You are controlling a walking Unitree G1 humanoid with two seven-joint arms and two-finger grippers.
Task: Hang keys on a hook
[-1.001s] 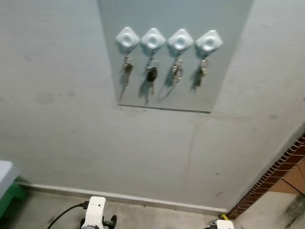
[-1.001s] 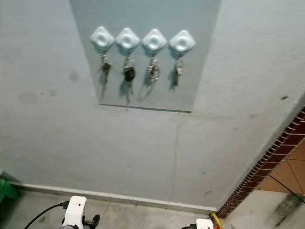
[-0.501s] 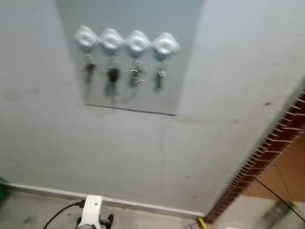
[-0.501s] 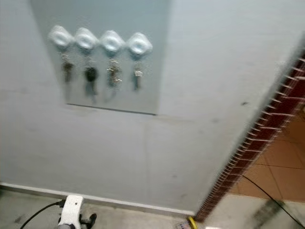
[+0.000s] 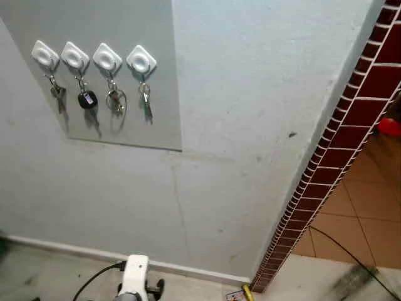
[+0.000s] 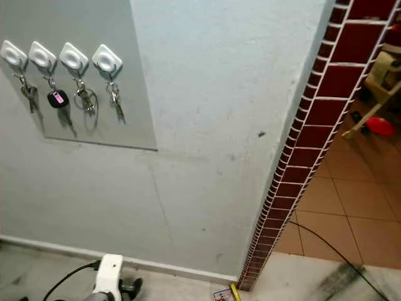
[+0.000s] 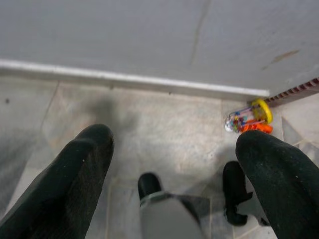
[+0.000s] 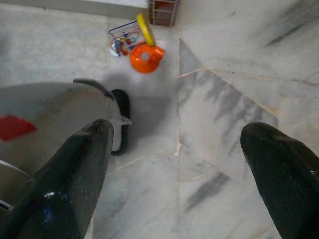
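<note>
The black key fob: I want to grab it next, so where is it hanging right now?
The black key fob hangs from the second white hook from the left on the grey wall panel, upper left in the eye views, between two bunches of metal keys.

Wall panel, upper left of scene
4 hooks [image 5: 93, 58] in a row on panel [image 5: 156, 106], keys [image 5: 100, 97] under each; tiled pillar edge [image 5: 326, 169] right; toy [image 7: 247, 119] on floor [image 7: 164, 134] by pillar base.

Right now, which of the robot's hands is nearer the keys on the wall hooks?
Left, probably. The left hand hangs low, below the keys, which are up on the robot's left. The right hand hangs farther right, over the floor by a toy.
</note>
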